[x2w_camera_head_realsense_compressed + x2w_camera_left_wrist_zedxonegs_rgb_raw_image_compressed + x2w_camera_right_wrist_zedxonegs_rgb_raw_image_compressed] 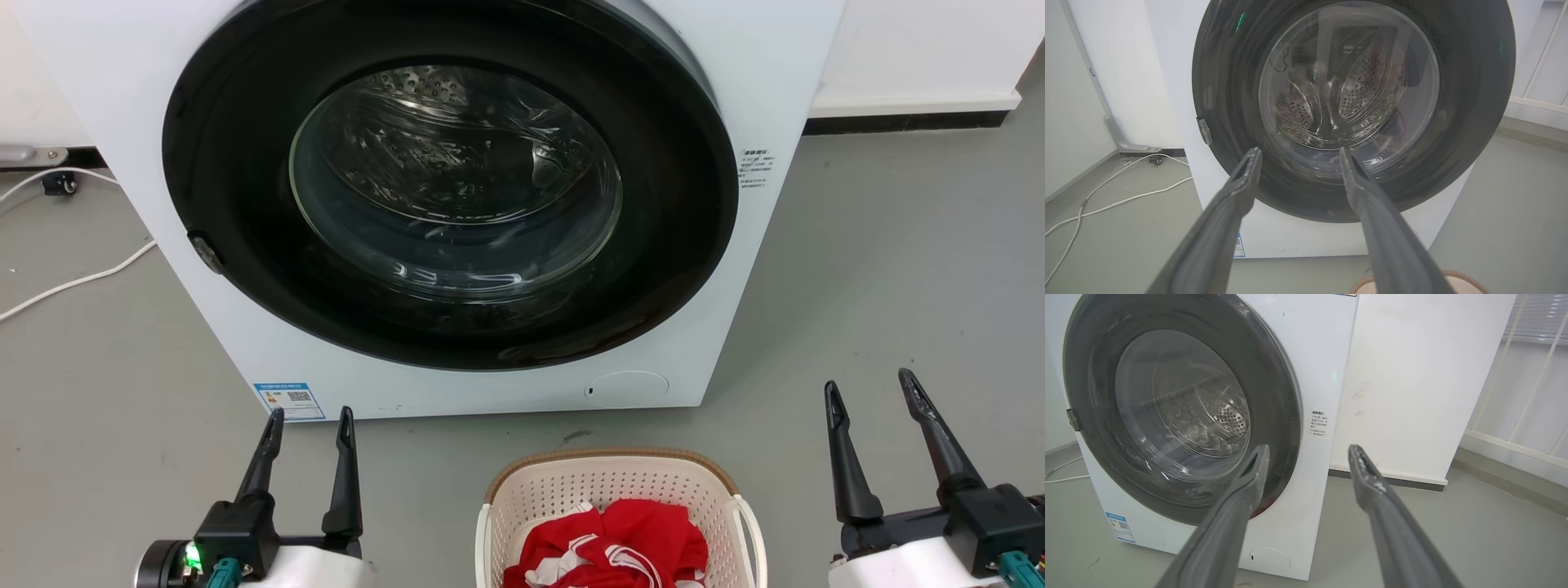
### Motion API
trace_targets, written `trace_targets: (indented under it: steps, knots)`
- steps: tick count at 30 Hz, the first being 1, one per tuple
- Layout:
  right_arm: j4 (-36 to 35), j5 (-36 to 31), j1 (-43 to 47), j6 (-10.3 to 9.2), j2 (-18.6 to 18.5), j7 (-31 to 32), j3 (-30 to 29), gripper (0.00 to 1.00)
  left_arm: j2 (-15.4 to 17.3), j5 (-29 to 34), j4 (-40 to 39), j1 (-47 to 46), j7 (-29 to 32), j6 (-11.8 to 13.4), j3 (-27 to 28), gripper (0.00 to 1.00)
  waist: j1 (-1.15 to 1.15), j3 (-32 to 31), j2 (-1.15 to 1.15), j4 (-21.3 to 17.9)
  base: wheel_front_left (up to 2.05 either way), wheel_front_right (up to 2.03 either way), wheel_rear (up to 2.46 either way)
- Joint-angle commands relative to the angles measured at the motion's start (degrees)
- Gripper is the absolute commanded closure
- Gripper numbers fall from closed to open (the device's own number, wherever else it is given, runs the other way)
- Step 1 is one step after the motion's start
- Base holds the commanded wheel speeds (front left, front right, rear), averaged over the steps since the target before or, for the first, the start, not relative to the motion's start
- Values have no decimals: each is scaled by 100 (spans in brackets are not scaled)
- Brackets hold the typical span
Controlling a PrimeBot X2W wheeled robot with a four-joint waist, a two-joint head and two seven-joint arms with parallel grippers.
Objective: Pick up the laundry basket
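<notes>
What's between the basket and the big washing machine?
Just grey floor with a small dark smudge between the laundry basket and the washer, in the head view.

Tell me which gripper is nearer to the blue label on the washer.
Left. In the head view the left gripper sits just below the label; the right gripper is far to the right, beyond the basket.
</notes>
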Motion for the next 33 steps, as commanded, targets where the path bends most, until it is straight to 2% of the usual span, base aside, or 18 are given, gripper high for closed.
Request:
trace_targets:
  steps: [1, 12, 20, 33]
  knots:
    - [36, -47, 3, -2, -23, -12, -33, 0, 13, -38, 75, 15, -41, -8, -2, 0, 0, 18, 0, -7, 0, 0, 0]
    - [887, -463, -461, -3, -19, -12, -138, 0, 13, -270, 1285, -619, -31, -302, -328, 0, 0, 696, 0, -77, 0, 0, 0]
    - [1884, -734, -1001, -3, -18, -11, -113, 0, 13, -430, 2485, -1310, -31, -471, -757, 0, 0, 1410, 0, -175, 0, 0, 0]
    - [3277, -1028, -1920, -3, -16, -12, -171, 0, 13, -718, 4057, -2361, -31, -570, -1279, 0, 0, 2354, 0, -286, 0, 0, 0]
